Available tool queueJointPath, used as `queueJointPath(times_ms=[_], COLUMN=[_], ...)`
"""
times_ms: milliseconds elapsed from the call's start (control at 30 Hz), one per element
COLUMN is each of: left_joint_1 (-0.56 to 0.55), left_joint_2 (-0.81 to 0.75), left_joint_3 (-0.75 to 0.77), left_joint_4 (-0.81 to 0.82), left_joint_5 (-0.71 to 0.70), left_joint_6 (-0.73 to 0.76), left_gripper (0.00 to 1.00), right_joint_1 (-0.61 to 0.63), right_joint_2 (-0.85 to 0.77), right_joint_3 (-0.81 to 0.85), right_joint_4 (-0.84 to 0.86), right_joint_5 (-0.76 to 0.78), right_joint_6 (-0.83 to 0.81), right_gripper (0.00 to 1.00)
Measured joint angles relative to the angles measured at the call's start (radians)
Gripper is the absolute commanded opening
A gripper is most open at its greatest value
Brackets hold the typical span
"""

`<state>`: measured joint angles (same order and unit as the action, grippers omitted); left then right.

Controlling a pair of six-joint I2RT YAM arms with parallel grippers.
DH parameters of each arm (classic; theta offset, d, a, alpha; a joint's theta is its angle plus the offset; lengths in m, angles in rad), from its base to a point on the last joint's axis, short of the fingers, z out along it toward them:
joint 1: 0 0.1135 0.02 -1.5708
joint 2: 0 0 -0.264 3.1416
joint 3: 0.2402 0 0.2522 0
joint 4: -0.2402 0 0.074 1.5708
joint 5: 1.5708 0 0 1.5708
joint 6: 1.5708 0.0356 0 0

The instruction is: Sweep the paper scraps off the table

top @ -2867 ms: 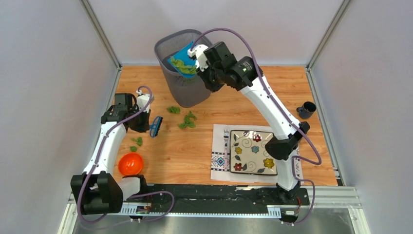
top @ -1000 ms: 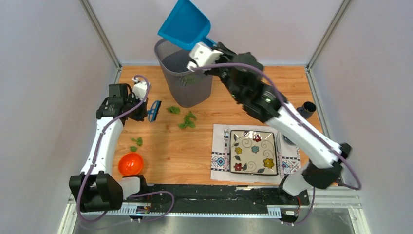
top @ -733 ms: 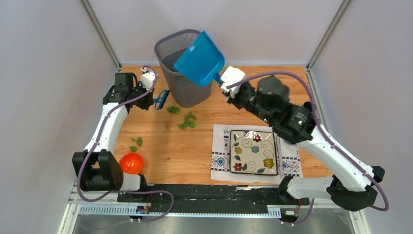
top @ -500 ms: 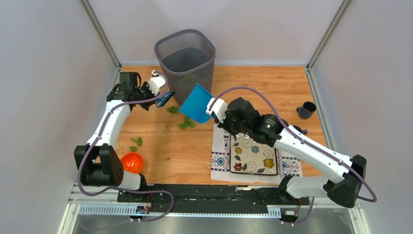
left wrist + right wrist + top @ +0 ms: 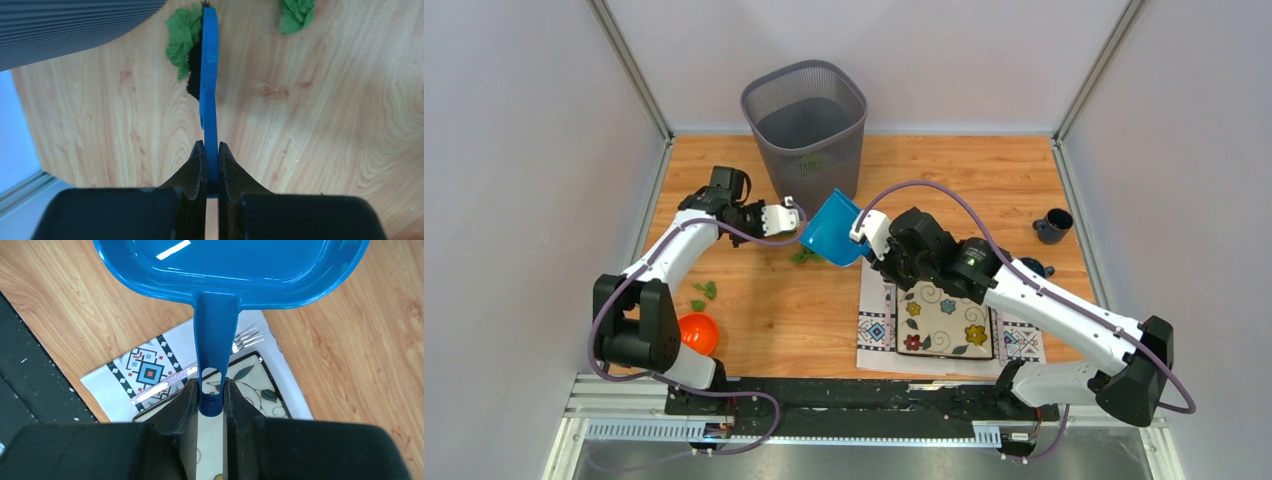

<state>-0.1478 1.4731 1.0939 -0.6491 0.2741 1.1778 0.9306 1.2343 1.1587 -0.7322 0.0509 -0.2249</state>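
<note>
Left gripper (image 5: pixel 211 148) pinches the brush (image 5: pixel 208 75) by its handle, bristles against green paper scraps (image 5: pixel 182 37) on the table (image 5: pixel 325 125). Right gripper (image 5: pixel 210 388) clamps the dustpan (image 5: pixel 230 265) handle, its mouth facing the brush, likely to catch the sweep. Other scraps lie near the orange bowl (image 5: pixel 694 333).

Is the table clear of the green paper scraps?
No, green paper scraps lie on the table beside the brush.

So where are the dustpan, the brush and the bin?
dustpan (image 5: pixel 227 270), right wrist view, inside of the scoop.
brush (image 5: pixel 209 90), left wrist view, blue spine.
bin (image 5: pixel 799 172), top view, front mesh wall.
</note>
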Motion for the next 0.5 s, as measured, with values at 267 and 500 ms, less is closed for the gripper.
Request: queueJointPath(times_ms=[267,500], left_joint_1=[-0.026,-0.036], left_joint_2=[-0.061,-0.188], left_joint_3=[-0.049,-0.081], left_joint_4=[-0.102,-0.350], left_joint_5=[-0.007,0.000], left_joint_6=[0.082,0.066], left_gripper=[0.00,0.00], right_joint_1=[0.000,0.020], right_joint_2=[0.030,0.112], right_joint_3=[-0.003,-0.042], right_joint_4=[-0.014,-0.056], right_joint_5=[-0.043,-0.088], right_joint_6=[0.030,0.056], right_gripper=[0.00,0.00])
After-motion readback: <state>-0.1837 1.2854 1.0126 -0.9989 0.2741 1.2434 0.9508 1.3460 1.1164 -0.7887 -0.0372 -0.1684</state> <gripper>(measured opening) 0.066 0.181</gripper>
